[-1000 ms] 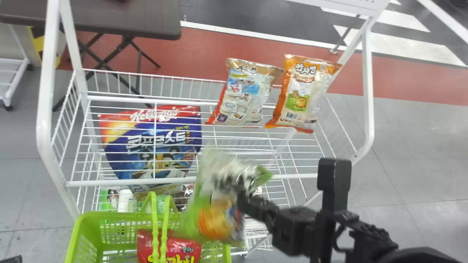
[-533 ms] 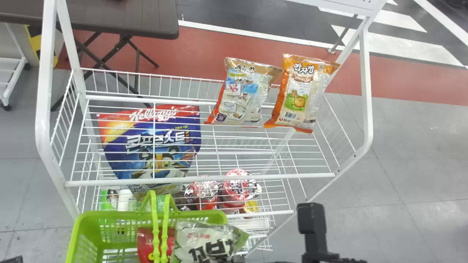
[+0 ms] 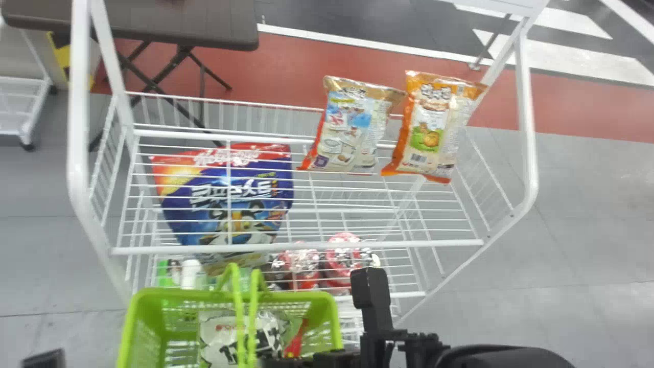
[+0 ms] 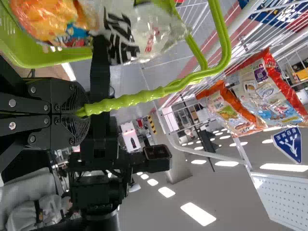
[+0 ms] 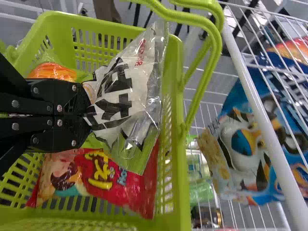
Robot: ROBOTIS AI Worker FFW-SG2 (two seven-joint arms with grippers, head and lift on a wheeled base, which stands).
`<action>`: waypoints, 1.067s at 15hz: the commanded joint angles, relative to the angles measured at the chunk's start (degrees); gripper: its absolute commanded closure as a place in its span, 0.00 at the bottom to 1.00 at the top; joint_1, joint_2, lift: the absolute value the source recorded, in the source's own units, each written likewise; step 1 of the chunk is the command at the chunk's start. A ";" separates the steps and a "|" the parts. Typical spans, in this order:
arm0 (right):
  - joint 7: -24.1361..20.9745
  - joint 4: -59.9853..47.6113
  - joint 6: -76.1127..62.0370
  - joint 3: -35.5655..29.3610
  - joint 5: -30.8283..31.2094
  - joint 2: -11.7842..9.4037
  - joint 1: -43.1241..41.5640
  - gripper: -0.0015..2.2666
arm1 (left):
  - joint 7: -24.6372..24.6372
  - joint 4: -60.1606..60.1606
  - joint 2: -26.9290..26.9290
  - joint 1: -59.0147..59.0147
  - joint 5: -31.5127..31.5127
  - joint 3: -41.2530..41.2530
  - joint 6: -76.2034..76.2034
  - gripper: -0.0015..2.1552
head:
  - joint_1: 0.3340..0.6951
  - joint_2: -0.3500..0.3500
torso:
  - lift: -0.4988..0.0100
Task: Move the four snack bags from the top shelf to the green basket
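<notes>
As R pincer [image 3: 278,363] moved, bag [image 3: 219,338] farther L

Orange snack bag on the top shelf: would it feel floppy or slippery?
The orange snack bag looks like a plump film pouch, so it would probably give when squeezed. Its shiny wrapper may slip a little. With its top above the shelf's back rail, a push might tip it.
</notes>
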 commanded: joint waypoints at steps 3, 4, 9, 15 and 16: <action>0.03 1.51 -2.60 3.25 1.88 -0.63 -0.38 0.09 | 0.00 0.00 0.23 -0.06 0.06 -0.08 0.00 0.73 | 1.00 0.28 | 0.98; 0.03 1.34 -3.30 2.90 2.06 -0.63 -0.11 0.00 | 0.00 0.00 0.32 -0.06 0.06 -0.17 0.00 0.73 | 1.00 0.29 | 0.98; 0.03 0.90 -21.06 2.28 11.11 -1.07 0.59 0.02 | 0.18 -0.18 0.32 -0.06 -0.03 -0.08 0.00 0.73 | 1.00 0.22 | 0.98; -10.96 7.40 -49.71 0.61 16.38 -0.89 -6.97 0.04 | 0.44 0.00 0.23 -0.41 -0.12 -0.17 0.00 0.73 | 1.00 0.09 | 0.98; -13.07 10.12 -52.17 0.61 17.26 -0.71 -9.52 0.04 | 0.44 0.17 0.23 -0.50 -0.12 -0.17 0.00 0.73 | 1.00 0.06 | 0.98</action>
